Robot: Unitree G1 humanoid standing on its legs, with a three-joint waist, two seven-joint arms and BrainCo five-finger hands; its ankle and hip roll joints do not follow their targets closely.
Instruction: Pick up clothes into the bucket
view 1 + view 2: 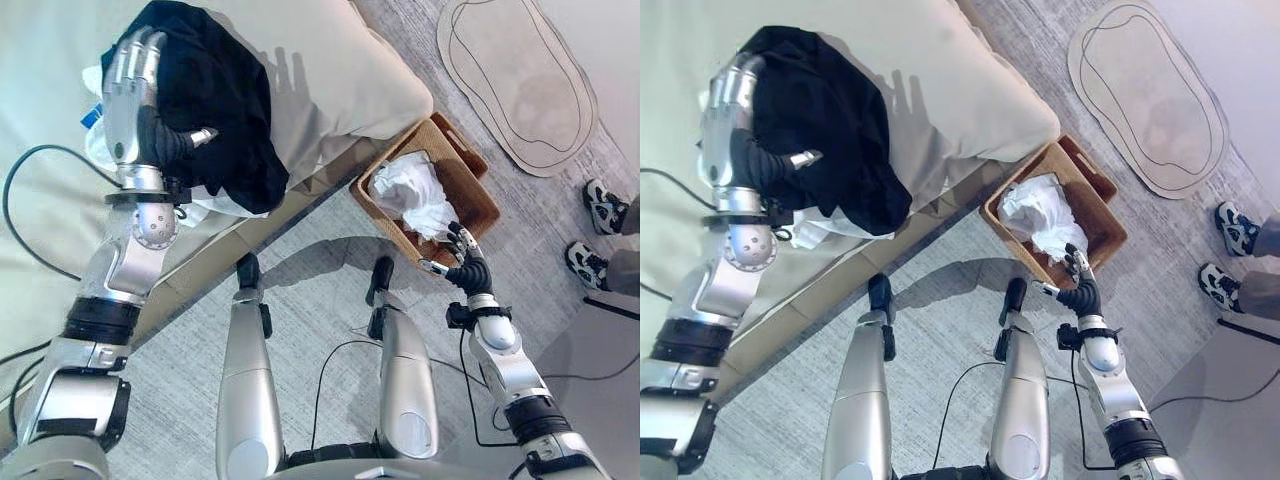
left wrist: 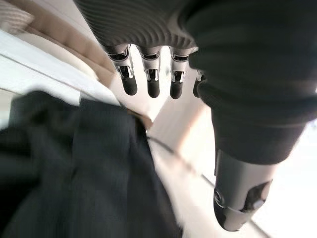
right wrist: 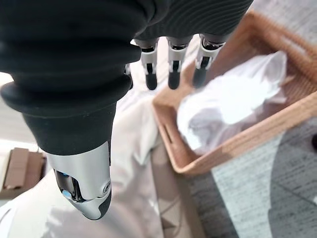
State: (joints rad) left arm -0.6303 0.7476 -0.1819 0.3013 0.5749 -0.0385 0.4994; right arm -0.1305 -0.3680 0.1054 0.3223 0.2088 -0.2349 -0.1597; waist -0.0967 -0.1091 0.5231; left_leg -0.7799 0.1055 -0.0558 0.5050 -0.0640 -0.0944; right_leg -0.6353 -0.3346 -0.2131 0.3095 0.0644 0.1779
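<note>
A black garment lies heaped on the beige bed, with white and blue cloth showing under its left side. My left hand hovers over the garment's left part with fingers straight, open and holding nothing; the dark cloth shows just past its fingers. A wicker basket stands on the floor by the bed's corner with a white garment inside. My right hand hangs open by the basket's near edge, empty; the basket shows beyond its fingers.
A pale oval rug lies on the grey carpet beyond the basket. A person's sneakers stand at the right edge. A low dark edge sits near them.
</note>
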